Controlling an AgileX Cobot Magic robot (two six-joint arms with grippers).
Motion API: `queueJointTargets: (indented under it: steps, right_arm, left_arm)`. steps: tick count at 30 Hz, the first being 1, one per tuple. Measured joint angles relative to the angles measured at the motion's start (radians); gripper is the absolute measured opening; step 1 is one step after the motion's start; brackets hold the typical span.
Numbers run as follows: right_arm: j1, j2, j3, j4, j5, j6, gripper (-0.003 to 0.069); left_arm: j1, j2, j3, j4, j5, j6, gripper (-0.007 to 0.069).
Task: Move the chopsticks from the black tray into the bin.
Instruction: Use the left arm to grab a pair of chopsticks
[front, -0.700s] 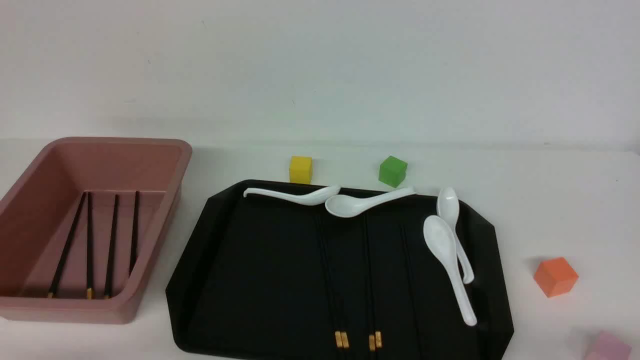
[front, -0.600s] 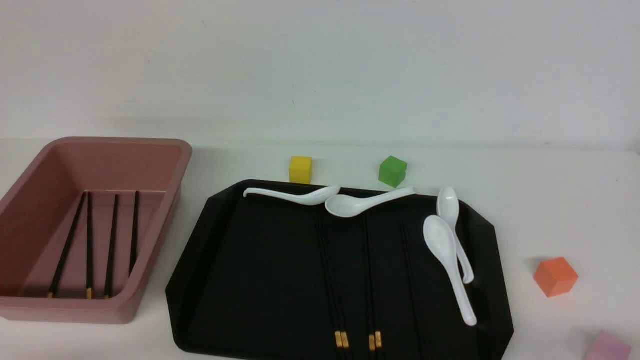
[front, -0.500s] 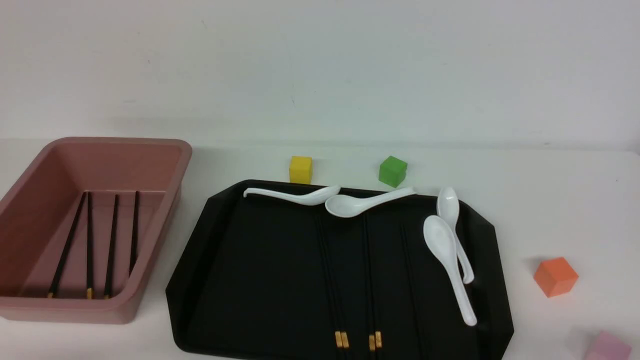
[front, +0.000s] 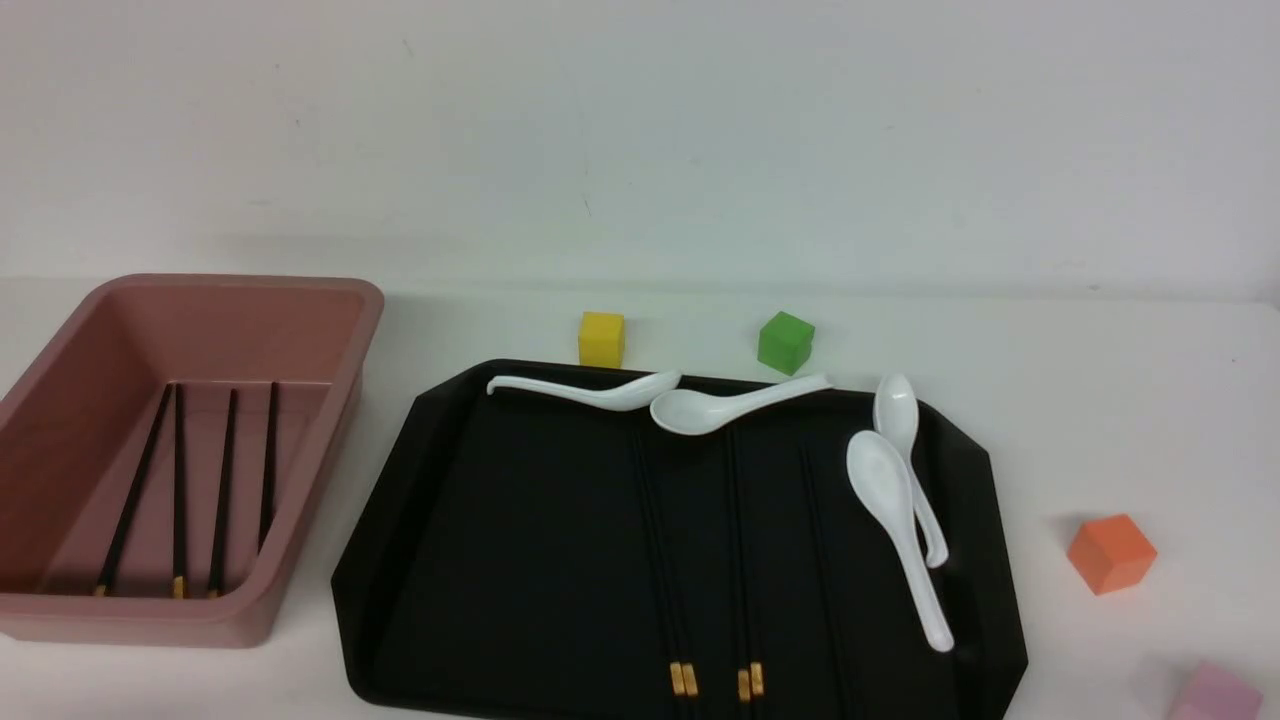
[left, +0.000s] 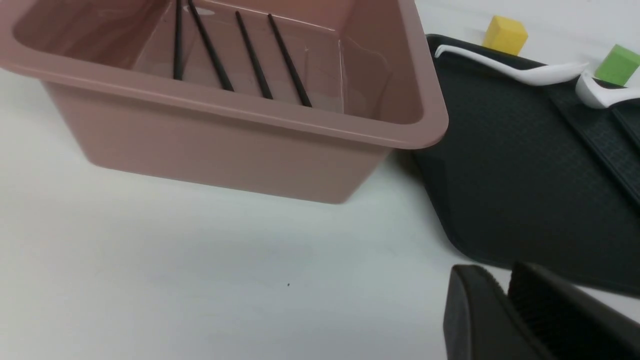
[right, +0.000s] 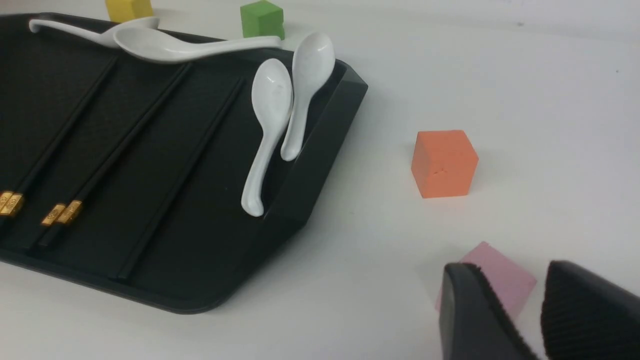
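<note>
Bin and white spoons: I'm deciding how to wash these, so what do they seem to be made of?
The bin looks like molded plastic with a satin finish, judging by its rounded thick rim and soft sheen. The spoons look smooth and glossy white with bright highlights; they could be plastic or ceramic, and the look alone doesn't settle which.

White table (front: 1130, 390) beneath bin (front: 240, 625), black tray (front: 520, 560) and yellow (front: 601, 340), green (front: 786, 343), orange (front: 1111, 554) and pink blocks (front: 1216, 692).

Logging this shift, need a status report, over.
Left claw slightly open, right claw open, both empty. Chopsticks in bin and tray. White spoon near tray chopsticks' far ends.
</note>
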Motion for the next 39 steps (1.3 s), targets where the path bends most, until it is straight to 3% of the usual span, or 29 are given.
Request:
queueJointTargets:
  steps: [3,6,8,9,14,20,22,28,29,32,36,39]
  right_arm:
    - [0.000,0.000,0.000,0.000,0.000,0.000,0.0240]
    - [0.000,0.000,0.000,0.000,0.000,0.000,0.0240]
    - [0.000,0.000,0.000,0.000,0.000,0.000,0.0240]
    - [0.000,0.000,0.000,0.000,0.000,0.000,0.0240]
    - [0.000,0.000,0.000,0.000,0.000,0.000,0.0240]
    - [0.000,0.000,0.000,0.000,0.000,0.000,0.0240]
    - [0.000,0.000,0.000,0.000,0.000,0.000,0.0240]
    - [0.000,0.000,0.000,0.000,0.000,0.000,0.0240]
    - [0.000,0.000,0.000,0.000,0.000,0.000,0.0240]
    - [0.000,0.000,0.000,0.000,0.000,0.000,0.0240]
    - [0.000,0.000,0.000,0.000,0.000,0.000,0.0240]
    - [0.000,0.000,0.000,0.000,0.000,0.000,0.0240]
  left_arm:
    - [0.000,0.000,0.000,-0.001,-0.002,-0.001,0.0113]
    - [0.000,0.000,0.000,-0.141,-0.030,-0.089,0.0113]
    - [0.000,0.000,0.000,-0.299,-0.048,-0.204,0.0115]
    - [0.000,0.000,0.000,-0.452,-0.062,-0.297,0.0117]
    - [0.000,0.000,0.000,-0.883,-0.124,-0.489,0.0125]
    - [0.000,0.000,0.000,-1.060,-0.300,-0.488,0.0126]
    - [0.000,0.000,-0.006,-1.060,-0.312,-0.472,0.0126]
    - [0.000,0.082,-0.271,-0.958,-0.263,-0.185,0.0033]
    - [0.000,0.152,-0.342,-0.903,-0.196,-0.117,-0.0001]
    - [0.000,0.373,-0.496,-0.776,0.026,-0.027,-0.0013]
    - [0.000,0.780,-0.692,-0.541,0.466,-0.034,-0.0013]
    - [0.000,1.052,-0.811,-0.424,0.626,-0.030,-0.0013]
